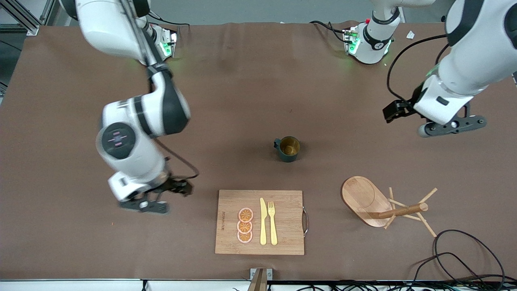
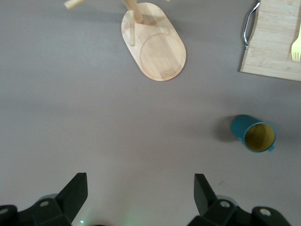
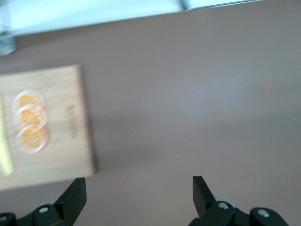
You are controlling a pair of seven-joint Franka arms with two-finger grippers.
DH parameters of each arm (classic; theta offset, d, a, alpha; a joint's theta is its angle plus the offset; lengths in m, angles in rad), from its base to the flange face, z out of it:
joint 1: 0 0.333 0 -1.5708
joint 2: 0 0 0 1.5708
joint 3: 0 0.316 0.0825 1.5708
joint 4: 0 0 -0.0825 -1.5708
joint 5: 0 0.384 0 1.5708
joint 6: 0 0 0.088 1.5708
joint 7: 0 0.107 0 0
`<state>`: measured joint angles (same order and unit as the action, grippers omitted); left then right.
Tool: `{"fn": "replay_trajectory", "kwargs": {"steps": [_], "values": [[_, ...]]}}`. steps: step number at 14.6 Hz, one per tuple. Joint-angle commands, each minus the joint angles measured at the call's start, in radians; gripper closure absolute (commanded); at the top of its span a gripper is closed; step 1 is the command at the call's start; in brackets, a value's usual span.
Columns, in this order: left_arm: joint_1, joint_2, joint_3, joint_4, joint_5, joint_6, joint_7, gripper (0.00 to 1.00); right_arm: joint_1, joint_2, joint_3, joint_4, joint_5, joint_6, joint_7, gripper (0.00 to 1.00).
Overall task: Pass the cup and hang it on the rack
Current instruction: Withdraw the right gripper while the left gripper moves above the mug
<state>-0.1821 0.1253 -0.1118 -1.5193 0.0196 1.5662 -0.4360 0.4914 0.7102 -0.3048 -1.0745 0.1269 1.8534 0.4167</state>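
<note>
Brown bench [image 1: 250, 101]: cup [image 1: 288, 148] mid-bench, rack [image 1: 383, 204] upright near front edge, both grippers (left [image 1: 452, 126], right [image 1: 146, 204]) w/ fingers spread, empty; next = right grabs cup.

Front view: high, facing the robots' bases, takes in the whole brown table [image 1: 250, 101]. Both wrist views look straight down from mid height. All three share the rectangular bamboo cutting board [image 1: 282, 238] [image 2: 275, 44] [image 3: 66, 155]; front and left wrist also share the dark teal mug [image 1: 287, 149] [image 2: 254, 134] and the light wooden mug tree [image 1: 363, 200] [image 2: 157, 47].

Place: robot lab.
Evidence: my two arms bolted to a brown-covered counter [image 1: 250, 89]; loose cables [image 1: 464, 258]; aluminium framing [image 1: 20, 16].
</note>
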Motion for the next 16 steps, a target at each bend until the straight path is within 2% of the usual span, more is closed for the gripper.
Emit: {"fn": "replay_trajectory", "kwargs": {"steps": [1, 4, 7, 10, 13, 16], "values": [[-0.063, 0.039, 0.004, 0.016, 0.019, 0.018, -0.094, 0.0, -0.1, -0.057, 0.023, -0.067, 0.0, 0.003, -0.025, 0.0], [-0.109, 0.066, 0.003, 0.017, 0.057, 0.054, -0.193, 0.0, -0.158, -0.073, 0.018, -0.07, -0.007, -0.002, -0.068, 0.0], [-0.164, 0.091, 0.003, 0.016, 0.095, 0.06, -0.286, 0.0, -0.289, -0.089, 0.026, -0.09, 0.011, -0.002, -0.183, 0.0], [-0.212, 0.102, -0.002, 0.01, 0.134, 0.121, -0.352, 0.0, -0.362, -0.104, 0.023, -0.09, 0.013, 0.0, -0.304, 0.0], [-0.247, 0.126, -0.003, 0.008, 0.14, 0.149, -0.42, 0.0, -0.41, -0.132, 0.023, -0.102, 0.013, -0.005, -0.377, 0.0], [-0.272, 0.149, -0.005, 0.005, 0.183, 0.172, -0.492, 0.0, -0.442, -0.198, 0.021, -0.163, 0.011, -0.005, -0.441, 0.0]]}}
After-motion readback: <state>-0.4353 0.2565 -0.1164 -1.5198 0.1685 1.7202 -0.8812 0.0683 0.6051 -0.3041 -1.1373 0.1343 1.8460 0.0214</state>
